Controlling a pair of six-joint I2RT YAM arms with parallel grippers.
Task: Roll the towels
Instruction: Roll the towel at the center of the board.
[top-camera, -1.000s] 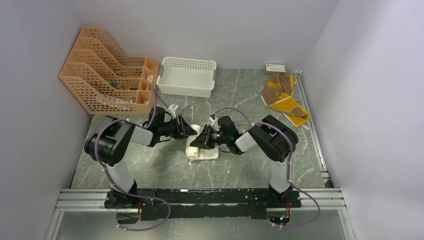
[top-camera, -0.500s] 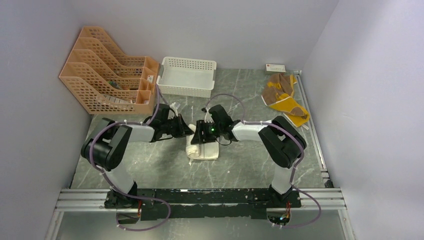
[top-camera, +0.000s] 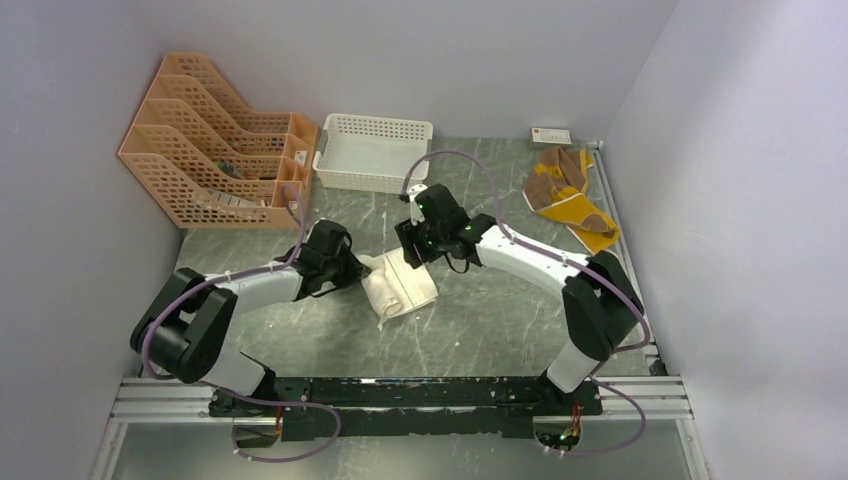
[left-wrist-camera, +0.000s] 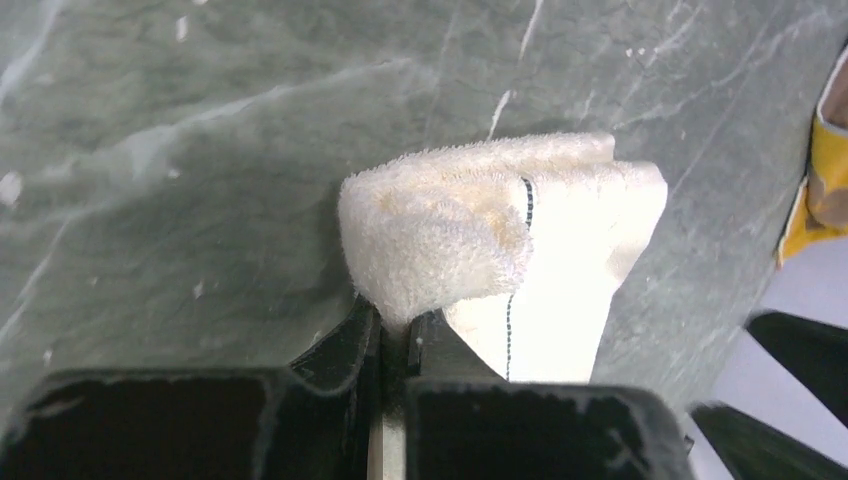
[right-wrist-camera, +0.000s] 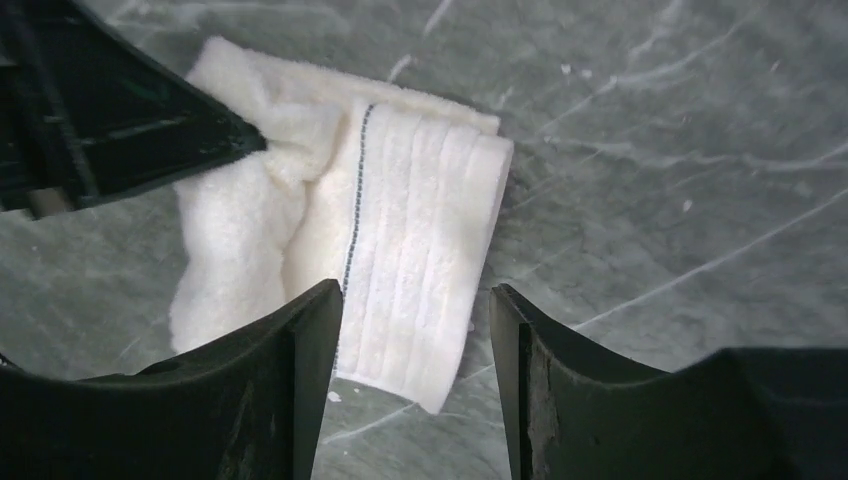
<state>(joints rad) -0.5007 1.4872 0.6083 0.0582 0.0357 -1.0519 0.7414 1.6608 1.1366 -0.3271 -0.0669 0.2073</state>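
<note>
Fluffy looped-pile cream towel (top-camera: 400, 288), its woven band flat and ribbed, on a smooth, faintly glossy marble-patterned worktop (top-camera: 480, 330). Upper centre: white plastic lattice basket (top-camera: 368, 180). Upper left: orange perforated plastic rack (top-camera: 200, 200). The right end effector (right-wrist-camera: 415, 295) is matt black.

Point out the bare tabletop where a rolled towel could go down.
Free: the near strip of table between the cream towel and the base rail; the back stretch between the white basket and the brown towel. Crowded: the centre, where left gripper and right gripper meet at the cream towel.
</note>
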